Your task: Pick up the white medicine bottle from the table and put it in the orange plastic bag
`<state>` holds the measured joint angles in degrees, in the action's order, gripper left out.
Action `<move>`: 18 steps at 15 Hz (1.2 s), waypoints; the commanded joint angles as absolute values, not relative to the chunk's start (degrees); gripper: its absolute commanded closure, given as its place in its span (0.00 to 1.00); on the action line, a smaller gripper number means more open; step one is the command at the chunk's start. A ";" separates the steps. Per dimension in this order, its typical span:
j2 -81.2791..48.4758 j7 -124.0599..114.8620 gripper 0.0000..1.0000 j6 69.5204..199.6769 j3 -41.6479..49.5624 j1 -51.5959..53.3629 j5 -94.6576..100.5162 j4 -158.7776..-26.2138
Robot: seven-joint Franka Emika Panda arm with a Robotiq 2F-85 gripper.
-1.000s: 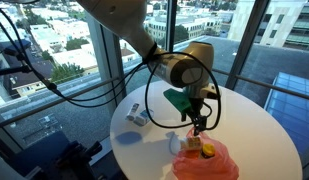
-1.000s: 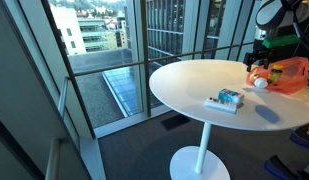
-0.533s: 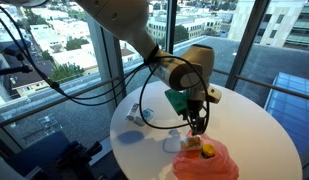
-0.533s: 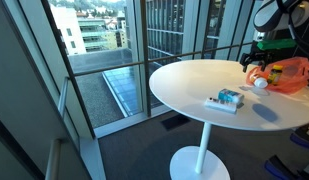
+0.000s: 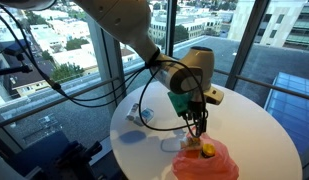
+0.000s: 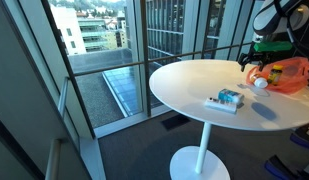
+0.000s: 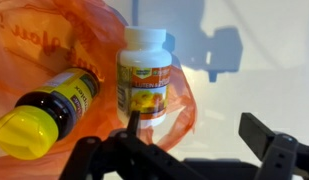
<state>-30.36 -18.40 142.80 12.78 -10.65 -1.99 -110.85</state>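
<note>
Two bottles fill my wrist view. Farthest left, a dark bottle with a yellow cap (image 7: pixel 46 112) lies on its side against the orange plastic bag (image 7: pixel 54 35). I cannot tell whether it is on the bag or inside it, but either way it is not the one I am after. Toward the middle lies the white medicine bottle (image 7: pixel 144 75), also on its side, its white cap pointing away from me and its yellow label facing up. It seems to rest at the bag's crinkled edge rather than inside, so I judge it is not yet bagged. An exterior view shows the white medicine bottle (image 6: pixel 260 84) as a small pale shape on the counter (image 6: pixel 184 85), right against the bag. My jaws hang above it, spread wide and holding nothing. One fingertip (image 7: pixel 134 120) overlaps the bottle's base, while the other stands well to the right over bare counter. The bottle therefore sits off-centre in my opening, and I judge I should shift towards it before closing, or I may catch plastic instead. Being smooth and round, it could roll away under a lopsided squeeze.
</note>
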 commanded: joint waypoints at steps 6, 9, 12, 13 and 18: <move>-32.78 -20.38 0.51 144.96 13.73 -9.67 -2.46 -108.91; -32.07 -19.66 0.75 144.54 13.35 -9.55 -2.56 -109.50; -30.18 -17.58 0.97 142.37 11.87 -9.91 -3.58 -110.54; -29.43 -16.68 1.00 141.29 11.13 -10.20 -4.14 -110.80; -26.03 -13.13 0.98 135.86 8.65 -10.87 -7.08 -111.28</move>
<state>-29.38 -16.55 139.71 10.15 -9.92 -4.58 -110.48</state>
